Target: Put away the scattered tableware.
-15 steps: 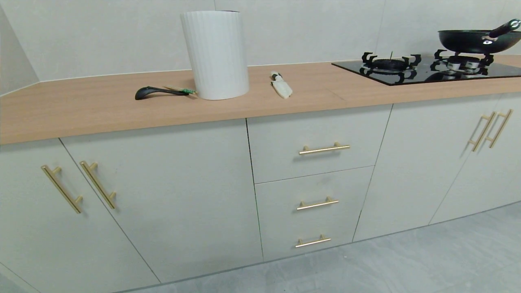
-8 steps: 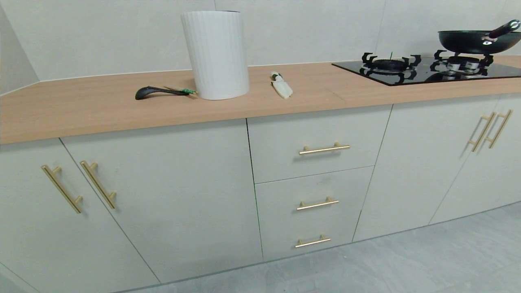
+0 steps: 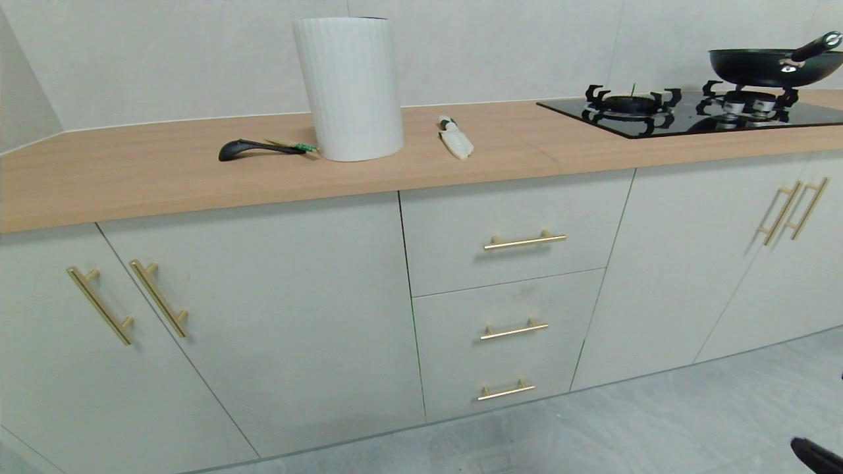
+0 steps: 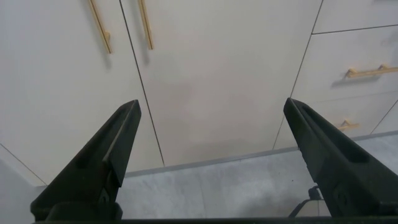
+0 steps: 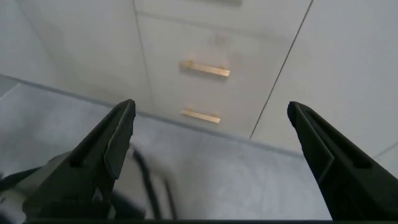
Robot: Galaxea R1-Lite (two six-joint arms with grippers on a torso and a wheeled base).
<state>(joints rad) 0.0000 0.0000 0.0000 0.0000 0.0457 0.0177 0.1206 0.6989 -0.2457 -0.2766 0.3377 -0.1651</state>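
Head view: a wood-grain countertop (image 3: 132, 178) runs along a pale tiled wall. On it stands a tall white ribbed canister (image 3: 348, 85), a cylinder with fine vertical flutes. To its left lies a black spoon (image 3: 253, 149), glossy, with its bowl pointing away from the canister. Thin chopsticks (image 3: 293, 145) with a green band lie beside the spoon's handle, their ends right at the canister's base. To the canister's right, apart from it, a white utensil (image 3: 456, 139) lies flat; its exact kind is hard to tell. The canister stands between this piece and the other two. Farther right a black glass hob (image 3: 691, 115) is set into the counter, and a dark wok (image 3: 764, 66) sits on its far burner. Below are smooth grey cabinet doors (image 3: 263, 316) and a stack of drawers (image 3: 514, 283), all with slim brass bar handles.

Left wrist view: the left gripper (image 4: 211, 104) hangs low before the cabinet doors, well below the tableware, its dark tapered fingers spread wide with nothing between them. Grey floor (image 4: 217, 186) lies beneath.

Right wrist view: the right gripper (image 5: 210, 104) faces the lower drawers, its fingers likewise wide apart and holding nothing.
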